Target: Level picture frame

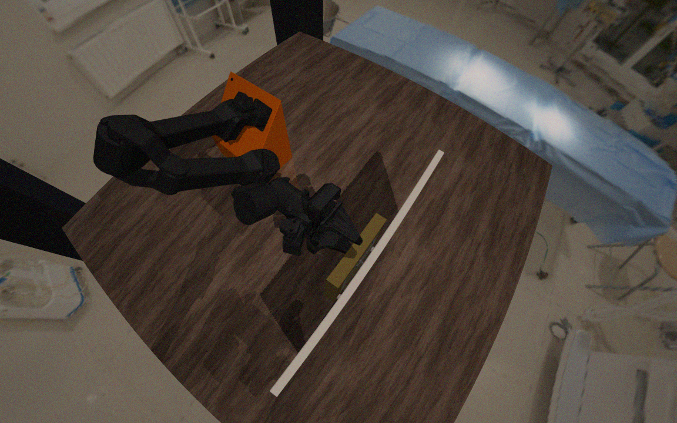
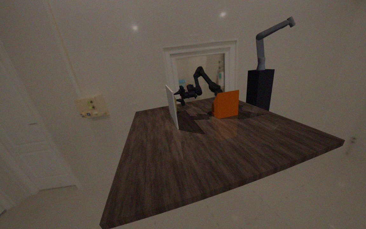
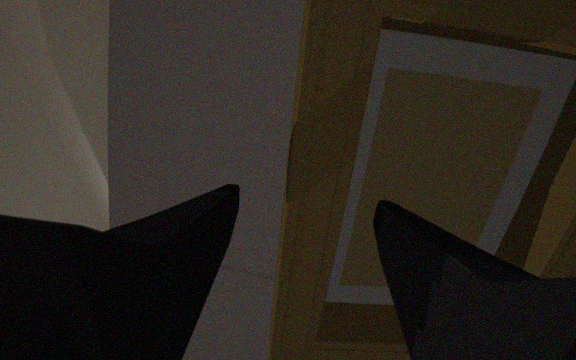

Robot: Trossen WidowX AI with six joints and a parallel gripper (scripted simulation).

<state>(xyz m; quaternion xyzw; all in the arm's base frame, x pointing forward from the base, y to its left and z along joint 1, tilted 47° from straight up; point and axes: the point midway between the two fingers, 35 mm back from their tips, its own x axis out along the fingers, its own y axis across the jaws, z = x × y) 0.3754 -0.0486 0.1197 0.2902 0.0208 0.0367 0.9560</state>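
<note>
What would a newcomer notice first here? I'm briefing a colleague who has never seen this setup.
Probably the orange block near the table's back edge, the brightest thing in view. Next, the black gripper at the yellow picture frame on the thin white wall panel, fingers open astride the frame's top rail.

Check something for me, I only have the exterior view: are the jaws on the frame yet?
Observer: No. The wrist view shows the jaws open, with the top rail of the picture frame lined up in the gap between them and nothing gripped.
Operator: Is it level?
Observer: No. In the wrist view that rail slants against the straight edge of the wall panel.
Operator: Where along it are we?
Observer: In the top view the fingertips overlap the frame's top edge, off centre toward one end.
</note>
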